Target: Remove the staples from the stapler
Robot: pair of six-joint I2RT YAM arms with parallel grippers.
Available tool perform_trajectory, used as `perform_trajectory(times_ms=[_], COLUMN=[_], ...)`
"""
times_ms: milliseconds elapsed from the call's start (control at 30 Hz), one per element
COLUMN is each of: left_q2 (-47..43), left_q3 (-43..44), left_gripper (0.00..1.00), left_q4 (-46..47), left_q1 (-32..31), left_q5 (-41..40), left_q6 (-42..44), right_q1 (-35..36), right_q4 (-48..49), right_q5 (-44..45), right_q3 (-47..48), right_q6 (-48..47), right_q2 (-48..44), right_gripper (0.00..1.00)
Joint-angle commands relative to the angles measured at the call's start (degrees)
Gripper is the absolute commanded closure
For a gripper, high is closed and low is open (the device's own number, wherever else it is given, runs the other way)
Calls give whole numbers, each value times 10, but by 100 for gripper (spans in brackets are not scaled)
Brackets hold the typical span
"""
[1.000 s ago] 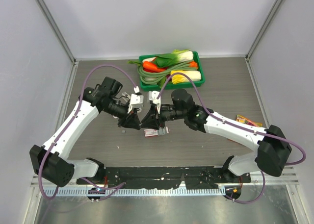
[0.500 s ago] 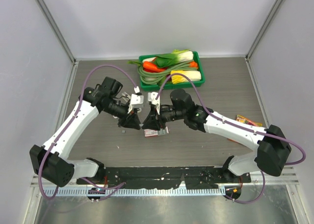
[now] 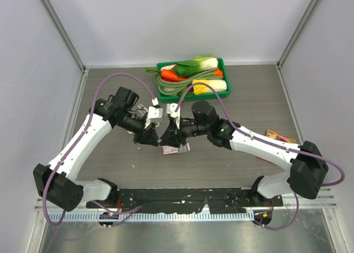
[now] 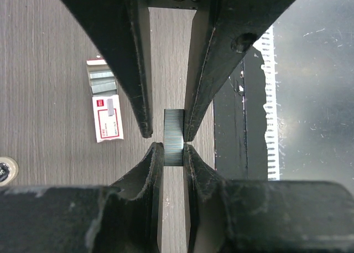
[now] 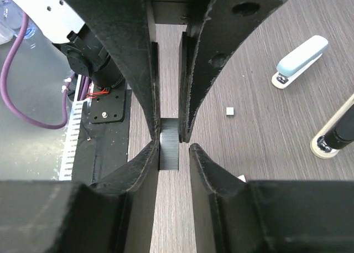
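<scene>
Green tray of vegetables: at the table's far edge, well beyond the staples, a ribbed grey strip raised between the two sets of fingers. Left gripper: jaws narrow, clamped on that strip. Right gripper: jaws wider, one finger touching the strip, the other apart from it. Stapler: lying on the table well apart from the strip, red-and-white box on the table beside the strip, a tiny pale bit between strip and stapler.
</scene>
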Motion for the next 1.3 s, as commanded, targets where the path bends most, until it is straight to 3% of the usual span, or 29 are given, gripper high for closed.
perform_trajectory(times_ms=[0, 167, 467, 533, 567, 633, 667, 767, 967, 1133, 1267], left_q2=[-11, -9, -8, -7, -8, -10, -10, -10, 5, 81, 127], left_q3=[14, 16, 14, 14, 13, 12, 11, 8, -16, 4, 14], left_gripper=[90, 90, 89, 75, 63, 55, 45, 31, 19, 20, 20], left_q4=[10, 12, 14, 23, 28, 56, 67, 113, 183, 213, 218], left_q1=[-8, -11, -13, -14, -13, -13, -13, -14, -12, -12, -14], left_q5=[13, 13, 8, 3, 0, -21, -33, -89, -151, -234, -261], left_q6=[-10, -12, -13, -26, -35, -62, -92, -126, -153, -232, -265], right_q1=[7, 9, 9, 9, 9, 9, 9, 8, 7, 7, 9], right_q4=[40, 40, 21, 13, 11, -2, -9, -27, -70, -62, -51], right_q5=[39, 47, 36, 35, 40, 50, 69, 132, 246, 398, 453], right_q3=[7, 9, 11, 11, 8, 5, 1, -20, -83, -142, -180], right_q6=[-10, -12, -19, -21, -22, -24, -26, -24, 19, 100, 172], right_q2=[-19, -18, -20, -24, -26, -33, -34, -48, -72, -82, -73], right_gripper=[64, 65, 87, 92, 95, 96, 96, 98, 99, 99, 99])
